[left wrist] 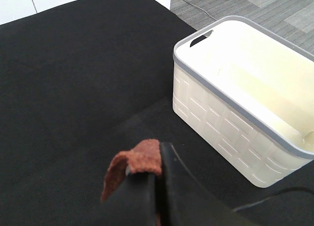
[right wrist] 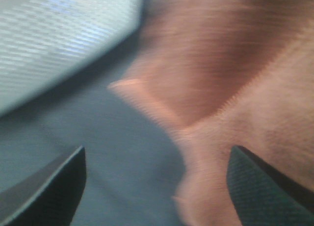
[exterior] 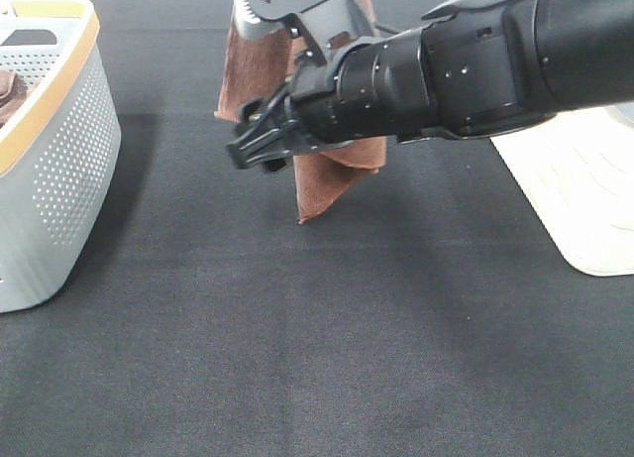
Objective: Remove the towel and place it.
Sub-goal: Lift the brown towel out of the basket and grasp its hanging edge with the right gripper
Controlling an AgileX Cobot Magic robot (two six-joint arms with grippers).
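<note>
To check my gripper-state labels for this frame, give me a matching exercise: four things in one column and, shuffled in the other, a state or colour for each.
Things:
1. towel
2. left gripper
3. right gripper
4. white basket

States:
A. jaws open, nothing held
B. reddish-brown, hanging in the air
C. grey rim, pale walls
D. shut on a fold of cloth

Pairs: 1-B, 2-D, 3-A, 4-C.
</note>
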